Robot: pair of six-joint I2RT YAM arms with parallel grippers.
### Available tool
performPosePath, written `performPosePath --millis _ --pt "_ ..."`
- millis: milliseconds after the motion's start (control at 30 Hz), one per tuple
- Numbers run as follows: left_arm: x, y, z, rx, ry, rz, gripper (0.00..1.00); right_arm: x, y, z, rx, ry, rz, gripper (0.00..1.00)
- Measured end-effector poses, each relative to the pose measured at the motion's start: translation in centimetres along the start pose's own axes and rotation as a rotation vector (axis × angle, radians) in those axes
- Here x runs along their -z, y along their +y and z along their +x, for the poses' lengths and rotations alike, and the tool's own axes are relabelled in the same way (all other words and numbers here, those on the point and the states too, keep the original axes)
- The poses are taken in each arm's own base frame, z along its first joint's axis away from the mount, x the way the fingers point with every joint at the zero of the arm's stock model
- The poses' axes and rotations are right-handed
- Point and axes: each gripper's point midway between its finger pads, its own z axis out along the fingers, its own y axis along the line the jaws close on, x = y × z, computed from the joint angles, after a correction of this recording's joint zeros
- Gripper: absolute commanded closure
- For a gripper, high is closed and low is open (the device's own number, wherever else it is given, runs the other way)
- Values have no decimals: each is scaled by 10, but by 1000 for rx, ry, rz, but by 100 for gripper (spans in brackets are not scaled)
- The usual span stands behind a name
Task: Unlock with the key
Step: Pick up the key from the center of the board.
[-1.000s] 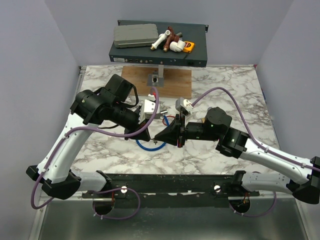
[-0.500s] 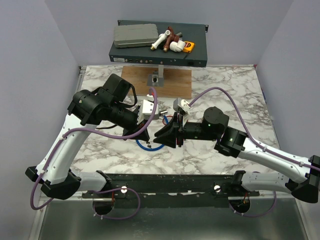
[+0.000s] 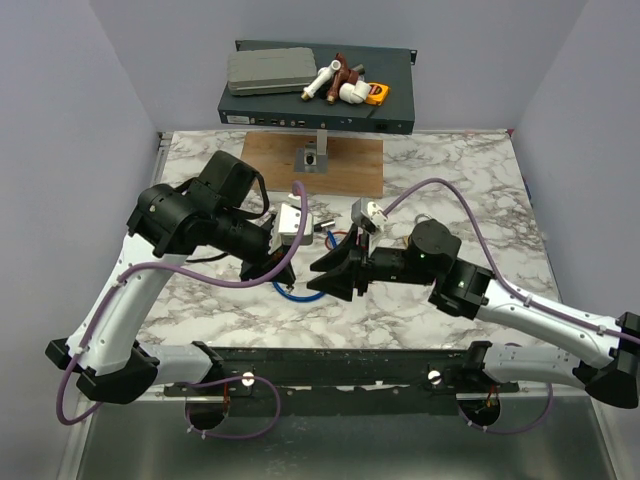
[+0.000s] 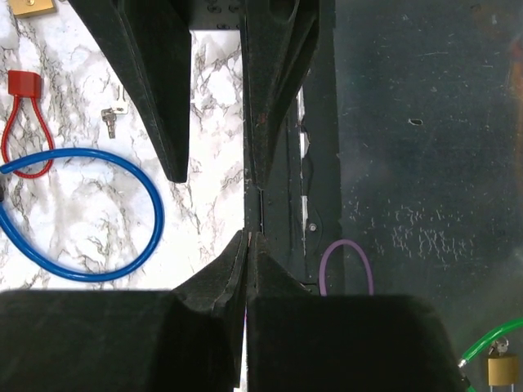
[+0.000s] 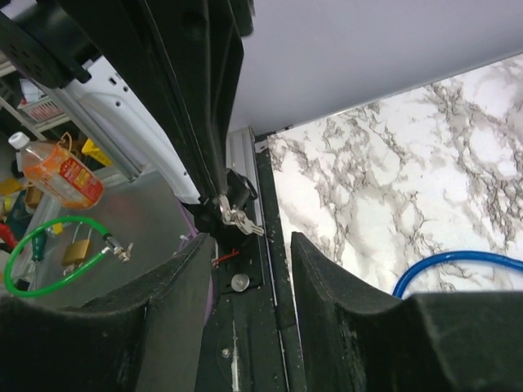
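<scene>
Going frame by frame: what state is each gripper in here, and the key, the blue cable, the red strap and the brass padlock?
left gripper: shut on the key.
right gripper: open, holding nothing.
the key: held off the table, at the left fingertips.
blue cable: lying looped on the table, free of both grippers.
red strap: lying flat, a closed loop.
brass padlock: cut off by the frame edge; locked or not cannot be told.

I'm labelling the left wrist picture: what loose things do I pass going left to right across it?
red loop strap → small silver key → green cable → brass padlock at bottom right. The blue cable overlaps the first two, so it is left out.
</scene>
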Motion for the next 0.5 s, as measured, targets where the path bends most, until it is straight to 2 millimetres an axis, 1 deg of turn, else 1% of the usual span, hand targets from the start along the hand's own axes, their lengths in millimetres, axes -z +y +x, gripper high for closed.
performPosePath --millis 100,200,267,400,500 --pt "0 0 0 -2 1 -1 100 -1 -2 17 -24 -3 -12 51" --pt "0 0 0 -3 1 0 100 -1 -2 22 -37 -17 -22 51" --pt "0 0 0 -2 1 0 100 -3 0 20 -38 -47 -38 51" --pt "0 0 0 0 3 1 100 -5 6 6 -24 -128 -79 51" --pt "0 1 0 0 3 1 100 -8 9 0 -17 -173 -110 51"
